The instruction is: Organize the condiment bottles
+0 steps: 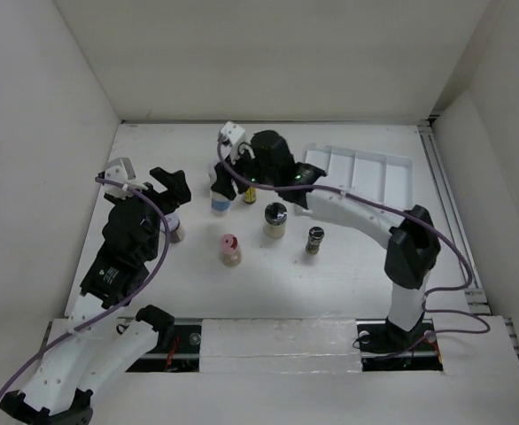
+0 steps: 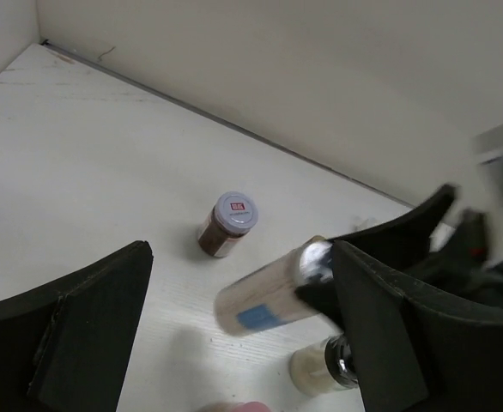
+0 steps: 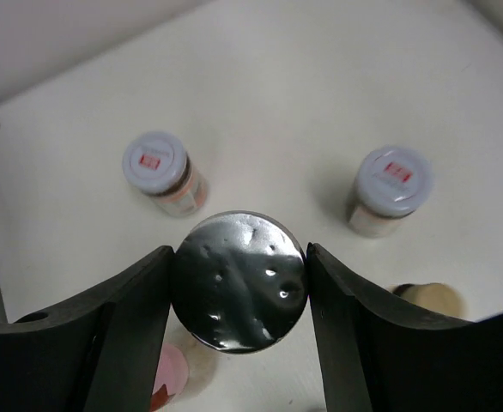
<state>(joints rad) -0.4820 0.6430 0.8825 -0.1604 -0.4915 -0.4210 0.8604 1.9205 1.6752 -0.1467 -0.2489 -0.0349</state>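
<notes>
From high above and behind the arm bases, looking down over the whole white worktop [image 1: 330, 283]. From the left wrist, high up, facing out past the left claw [image 2: 239, 257] toward the back wall. From the right wrist, slanting down, tight on the shiny-lidded bottle [image 3: 239, 281] in the right claw [image 3: 239, 257]. Overlapping on that bottle, side-on left, lid-on right.

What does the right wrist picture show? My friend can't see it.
The gripper pinches a bottle's shiny round lid between its black fingers, seen from above. Behind it, a left jar and a right jar, both grey-lidded, stand on the white table.
</notes>
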